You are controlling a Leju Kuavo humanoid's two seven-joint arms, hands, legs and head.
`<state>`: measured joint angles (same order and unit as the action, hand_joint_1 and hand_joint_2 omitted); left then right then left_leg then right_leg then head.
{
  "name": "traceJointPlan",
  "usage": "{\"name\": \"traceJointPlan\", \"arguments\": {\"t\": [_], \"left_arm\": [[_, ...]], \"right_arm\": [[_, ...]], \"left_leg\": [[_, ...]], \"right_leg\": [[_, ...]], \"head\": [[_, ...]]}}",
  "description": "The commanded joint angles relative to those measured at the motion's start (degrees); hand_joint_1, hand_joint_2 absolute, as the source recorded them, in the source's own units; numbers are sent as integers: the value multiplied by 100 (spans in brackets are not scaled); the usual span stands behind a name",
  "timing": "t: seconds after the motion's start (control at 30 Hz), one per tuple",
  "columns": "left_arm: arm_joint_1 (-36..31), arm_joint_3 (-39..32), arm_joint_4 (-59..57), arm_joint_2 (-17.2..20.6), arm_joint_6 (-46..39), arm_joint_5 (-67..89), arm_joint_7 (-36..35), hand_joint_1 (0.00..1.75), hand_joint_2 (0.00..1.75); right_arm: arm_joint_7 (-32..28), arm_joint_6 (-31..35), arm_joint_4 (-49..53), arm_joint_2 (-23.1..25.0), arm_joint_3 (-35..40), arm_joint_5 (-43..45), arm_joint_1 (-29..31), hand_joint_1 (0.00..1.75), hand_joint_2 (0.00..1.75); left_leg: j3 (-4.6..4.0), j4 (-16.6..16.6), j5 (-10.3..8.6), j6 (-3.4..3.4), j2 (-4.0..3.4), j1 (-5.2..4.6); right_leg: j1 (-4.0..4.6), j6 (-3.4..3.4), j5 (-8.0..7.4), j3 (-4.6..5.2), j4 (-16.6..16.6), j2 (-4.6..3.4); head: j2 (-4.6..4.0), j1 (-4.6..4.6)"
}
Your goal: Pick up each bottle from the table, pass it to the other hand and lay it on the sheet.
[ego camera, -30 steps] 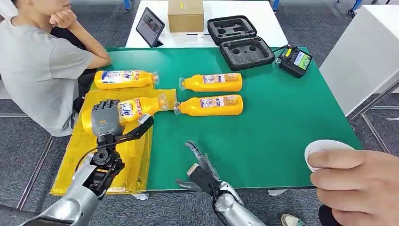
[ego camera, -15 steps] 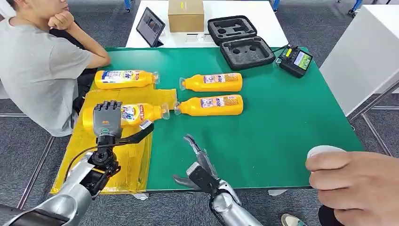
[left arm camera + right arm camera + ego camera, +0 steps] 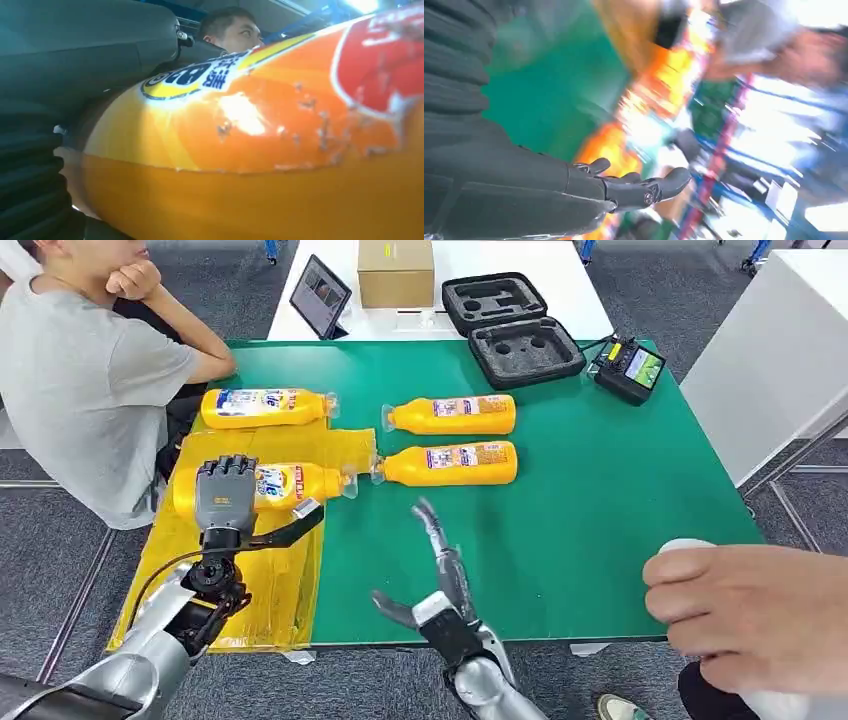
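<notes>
A: Where is the bottle sitting at this moment?

B: The orange bottle is lying on its side on the yellow sheet, its cap end reaching toward the green table. The left hand is lying over its base end, fingers closed on it. It is grasping the bottle.

A: And the other hand?

B: The right hand is hovering above the table's near edge, fingers spread, carrying nothing.

A: What is worrying you?

B: Rolling. If the left hand is lifting off unevenly, I judge the round bottle could be nudged off the sheet toward the two orange bottles waiting just beside its cap. Another bottle is lying near the sheet's far edge. A person's hand is also reaching in close, risking a collision.
</notes>
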<state>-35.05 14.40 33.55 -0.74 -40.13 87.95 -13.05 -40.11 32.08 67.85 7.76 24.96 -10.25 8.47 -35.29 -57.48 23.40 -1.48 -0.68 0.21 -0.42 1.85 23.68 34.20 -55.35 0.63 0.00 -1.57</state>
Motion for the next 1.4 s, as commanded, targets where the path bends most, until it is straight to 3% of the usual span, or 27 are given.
{"name": "traceJointPlan", "arguments": {"t": [0.03, 0.2, 0.43, 0.53, 1.27, 1.3, 1.37, 1.4], "left_arm": [[-647, -143, -1506, -116, 920, -272, 531, 175, 175], [-738, -185, -1669, -31, 1258, -207, 633, 175, 175], [-814, -748, -1634, 113, 1560, -840, 1365, 175, 175], [-850, -1053, -1621, 73, 1708, -1231, 1619, 175, 175], [-819, -1475, -1705, 42, 1818, -1761, 1865, 175, 175], [-813, -1388, -1760, 32, 1836, -1657, 1762, 147, 175], [-862, -1269, -1810, 42, 1927, -1525, 1689, 161, 175], [-879, -1233, -1814, 43, 1922, -1481, 1642, 159, 175]], "right_arm": [[11, -140, 1559, -449, -156, 598, -253, 0, 175], [11, -328, 1333, -369, -359, 742, -197, 0, 175], [11, -228, 2267, -580, -430, 595, -483, 0, 175], [11, -325, 2179, -532, -683, 665, -490, 0, 175], [11, -729, 1519, -325, -835, 781, -195, 0, 175], [11, -712, 1428, -303, -851, 781, -150, 0, 175], [11, -704, 1410, -297, -882, 806, -161, 0, 175], [11, -691, 1407, -291, -899, 812, -163, 0, 175]], "left_leg": [[12, -4, 8, 4, 15, 0], [2, -2, 1, 4, 2, 2], [15, -3, 4, 4, 0, 0], [16, -1, 2, 4, 4, 1], [20, 5, -4, 3, -5, 1], [26, 2, 1, 5, -4, 2], [17, 5, -5, 2, -4, 1], [26, 5, -2, 5, -3, 3]], "right_leg": [[-1, -3, 11, -15, -5, 7], [2, -4, -4, -1, 1, -3], [0, -16, -3, -12, -4, -6], [1, -16, -4, -15, -2, -1], [1, -15, -9, -16, 3, -10], [2, -17, -6, -23, 1, -13], [1, -15, -10, -15, 3, -8], [2, -17, -7, -23, 4, -10]], "head": [[0, 2], [0, -2], [0, 0], [0, 0], [0, 0], [0, 0], [0, 0], [0, 0]]}}
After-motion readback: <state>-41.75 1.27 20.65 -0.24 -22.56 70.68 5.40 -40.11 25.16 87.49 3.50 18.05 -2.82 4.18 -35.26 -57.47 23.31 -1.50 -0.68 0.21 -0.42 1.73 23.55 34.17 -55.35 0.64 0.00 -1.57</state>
